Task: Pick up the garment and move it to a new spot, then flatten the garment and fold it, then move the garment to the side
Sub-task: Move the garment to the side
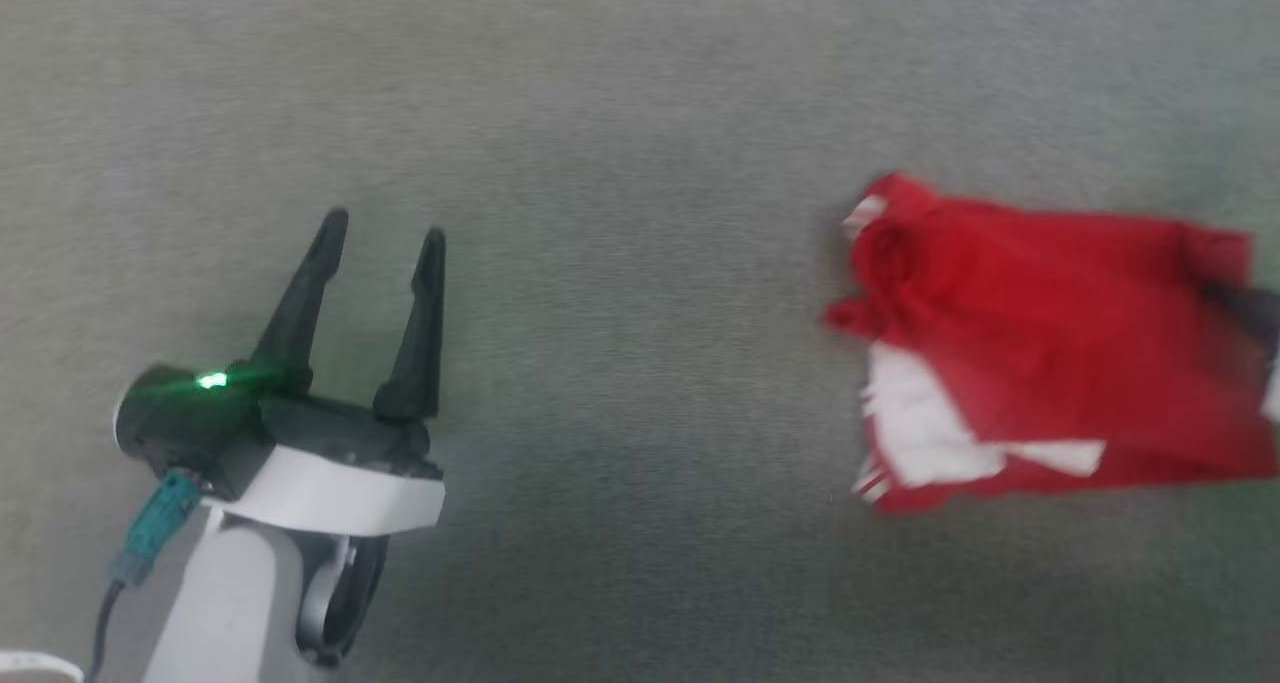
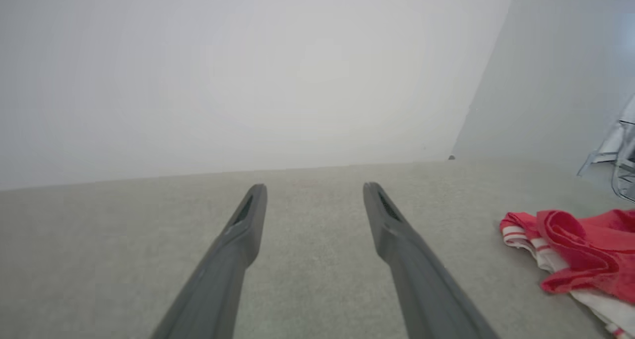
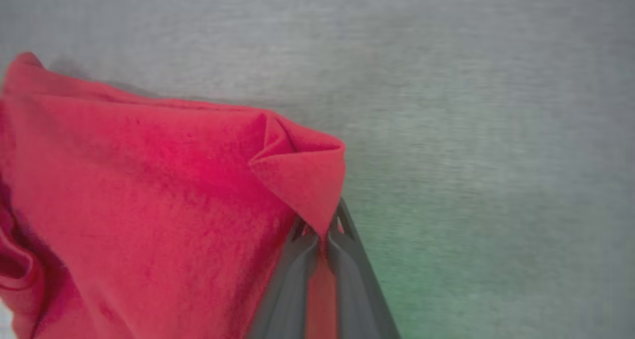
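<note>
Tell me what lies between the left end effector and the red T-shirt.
The stretch is bare: in the head view, plain grey surface runs from the left end effector to the red T-shirt.

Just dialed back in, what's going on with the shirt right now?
The right gripper is shut on a corner of the red garment. The garment sits folded on the grey surface on the robot's right, with white parts poking out from under the red layers. The left gripper is open and holds nothing, well apart from the garment.
</note>
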Controlling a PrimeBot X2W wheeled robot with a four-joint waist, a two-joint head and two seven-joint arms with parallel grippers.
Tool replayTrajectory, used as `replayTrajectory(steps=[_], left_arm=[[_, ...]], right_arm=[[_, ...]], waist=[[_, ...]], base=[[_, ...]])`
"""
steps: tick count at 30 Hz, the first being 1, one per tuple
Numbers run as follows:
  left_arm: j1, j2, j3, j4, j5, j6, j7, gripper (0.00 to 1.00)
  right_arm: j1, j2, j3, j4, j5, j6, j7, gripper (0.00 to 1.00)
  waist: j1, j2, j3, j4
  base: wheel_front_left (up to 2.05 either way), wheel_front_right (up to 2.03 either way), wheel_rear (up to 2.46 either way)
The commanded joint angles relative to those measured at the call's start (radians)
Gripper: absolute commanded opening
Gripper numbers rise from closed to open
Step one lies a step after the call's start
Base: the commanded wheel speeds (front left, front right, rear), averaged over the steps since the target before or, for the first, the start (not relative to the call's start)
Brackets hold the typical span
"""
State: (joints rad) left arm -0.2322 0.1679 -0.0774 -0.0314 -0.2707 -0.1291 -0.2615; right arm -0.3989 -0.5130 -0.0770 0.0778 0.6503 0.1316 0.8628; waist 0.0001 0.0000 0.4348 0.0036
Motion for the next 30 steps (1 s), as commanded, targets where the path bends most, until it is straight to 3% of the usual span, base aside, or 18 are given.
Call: replayTrajectory(steps=[1,9,16,23,30], left_arm=[[-0.028,0.013,-0.012,-0.014,0.011,-0.001,-0.004,1.0],[-0.187,0.107,-0.106,-0.028,0.033,-0.001,-0.004,1.0],[-0.414,0.18,-0.216,-0.006,0.022,-0.001,-0.004,1.0],[-0.618,0.224,-0.298,0.006,0.013,-0.001,-0.004,1.0],[-0.73,0.256,-0.345,0.024,0.0,-0.001,-0.004,1.0]], right_arm=[[-0.017,-0.01,-0.026,0.009,0.007,-0.002,-0.023,0.0],[-0.072,-0.063,-0.169,0.119,-0.024,-0.002,-0.167,0.0],[-0.212,-0.114,-0.228,0.29,-0.084,-0.002,-0.338,0.0],[-0.425,-0.157,-0.207,0.475,-0.197,-0.002,-0.481,0.0],[-0.597,-0.156,-0.149,0.663,-0.282,-0.002,-0.597,0.0]], waist=[[-0.0001,0.0,0.025,-0.043],[-0.0001,0.0,0.122,-0.151],[-0.0001,0.0,0.213,-0.191],[-0.0001,0.0,0.294,-0.201],[-0.0001,0.0,0.348,-0.208]], base=[[0.0,0.0,0.0],[0.0,0.0,0.0],[0.0,0.0,0.0],[0.0,0.0,0.0],[0.0,0.0,0.0]])
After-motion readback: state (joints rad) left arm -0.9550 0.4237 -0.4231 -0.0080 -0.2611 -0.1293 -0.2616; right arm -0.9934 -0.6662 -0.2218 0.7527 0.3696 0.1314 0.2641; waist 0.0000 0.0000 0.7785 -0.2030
